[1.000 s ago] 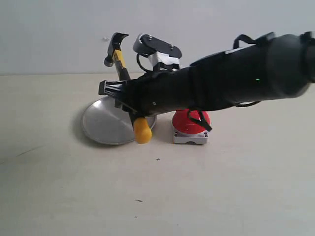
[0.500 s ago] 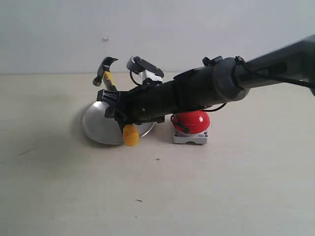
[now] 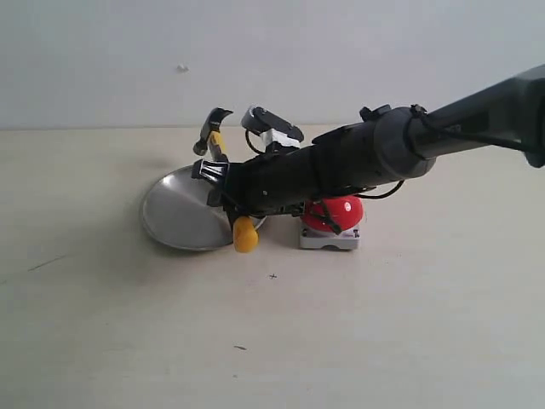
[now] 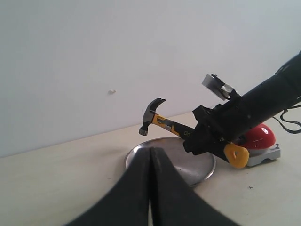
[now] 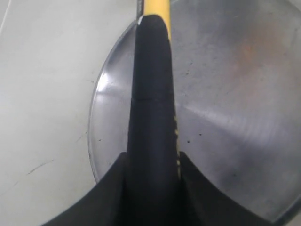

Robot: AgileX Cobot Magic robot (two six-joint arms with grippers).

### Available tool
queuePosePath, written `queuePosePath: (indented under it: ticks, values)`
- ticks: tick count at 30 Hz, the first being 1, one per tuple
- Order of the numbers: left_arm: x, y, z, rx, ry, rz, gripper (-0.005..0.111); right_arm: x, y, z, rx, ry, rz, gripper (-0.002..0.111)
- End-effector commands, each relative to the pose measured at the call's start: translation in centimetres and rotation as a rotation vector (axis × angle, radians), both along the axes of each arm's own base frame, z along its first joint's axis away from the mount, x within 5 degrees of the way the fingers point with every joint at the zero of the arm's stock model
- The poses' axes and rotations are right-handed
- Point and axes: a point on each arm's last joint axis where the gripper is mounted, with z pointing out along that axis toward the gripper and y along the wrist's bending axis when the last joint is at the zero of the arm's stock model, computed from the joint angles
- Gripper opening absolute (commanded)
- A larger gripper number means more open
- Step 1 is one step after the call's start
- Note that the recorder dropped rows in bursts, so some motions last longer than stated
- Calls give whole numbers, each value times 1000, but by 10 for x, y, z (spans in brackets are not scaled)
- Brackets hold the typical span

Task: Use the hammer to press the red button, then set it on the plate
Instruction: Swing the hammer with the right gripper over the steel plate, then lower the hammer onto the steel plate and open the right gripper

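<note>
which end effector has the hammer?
The right end effector, shut on the black-and-yellow claw hammer above the round silver plate; the left end effector is shut, empty.

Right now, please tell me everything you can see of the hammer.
The hammer has a dark metal head, curved at one end, a yellow neck, a black handle and a yellow butt. The right claw is shut on the middle of the handle. The hammer is tilted, head up, butt low near the red button, and it hangs over the plate. Whether the butt touches the rim of the plate cannot be told.
</note>
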Motion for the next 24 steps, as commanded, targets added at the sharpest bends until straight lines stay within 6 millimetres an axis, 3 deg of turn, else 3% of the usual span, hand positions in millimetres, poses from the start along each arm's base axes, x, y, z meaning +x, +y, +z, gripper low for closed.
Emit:
queuePosePath:
  ticks: [1,4,18,24]
  values:
    - [0,0,-1,-3,-2,1,0,3,2,-7,28,31,-11,0]
    - [0,0,-1,-3,-2,1,0,4,7,-17,60,55,21,0]
    - [0,0,-1,-3,-2,1,0,11,13,-24,65,51,28,0]
    - [0,0,-1,-3,-2,1,0,11,13,-27,65,56,31,13]
